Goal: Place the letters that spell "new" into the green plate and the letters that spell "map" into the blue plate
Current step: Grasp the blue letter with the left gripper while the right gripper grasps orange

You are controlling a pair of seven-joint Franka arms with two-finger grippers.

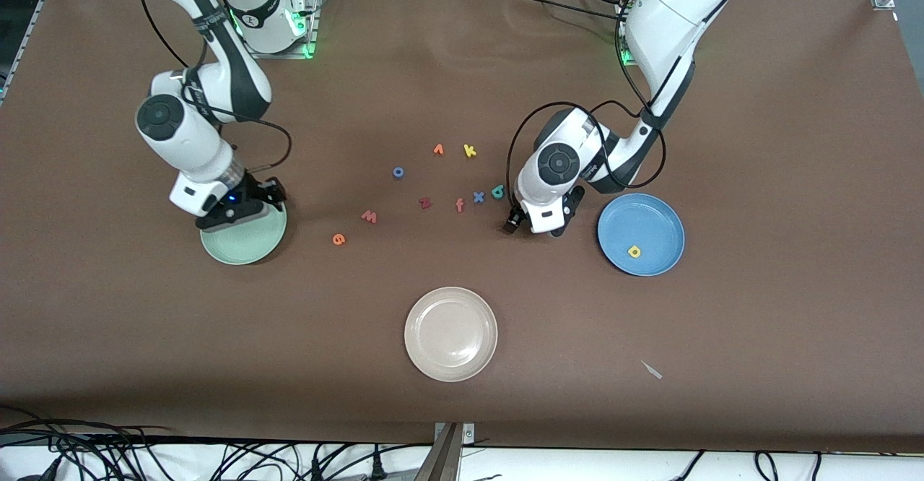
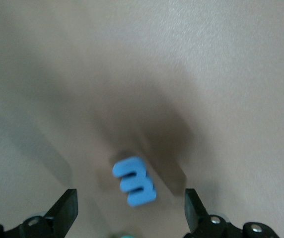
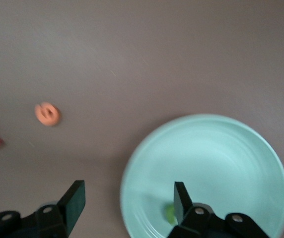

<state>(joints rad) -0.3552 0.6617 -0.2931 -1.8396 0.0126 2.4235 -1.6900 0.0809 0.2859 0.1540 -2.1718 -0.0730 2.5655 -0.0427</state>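
Note:
My left gripper (image 1: pixel 535 227) hangs low over the table beside the blue plate (image 1: pixel 653 217), open. In the left wrist view the blue m (image 2: pixel 134 181) lies flat on the cloth between the spread fingers of that gripper (image 2: pixel 130 197), touching neither. The yellow p (image 1: pixel 634 251) lies in the blue plate. My right gripper (image 1: pixel 249 206) is open over the green plate (image 1: pixel 245 246). In the right wrist view the green n (image 3: pixel 170 214) lies in the plate (image 3: pixel 216 158) beside one finger. The orange e (image 1: pixel 338 239), pinkish-red w (image 1: pixel 369 216) and teal a (image 1: pixel 497 192) lie on the table.
Other letters are scattered mid-table: a dark red z (image 1: pixel 425 203), an orange f (image 1: pixel 460 205), a blue x (image 1: pixel 478 196), a blue o (image 1: pixel 398 172), a yellow k (image 1: pixel 470 151) and an orange letter (image 1: pixel 438 149). A beige plate (image 1: pixel 451 334) sits nearer the front camera.

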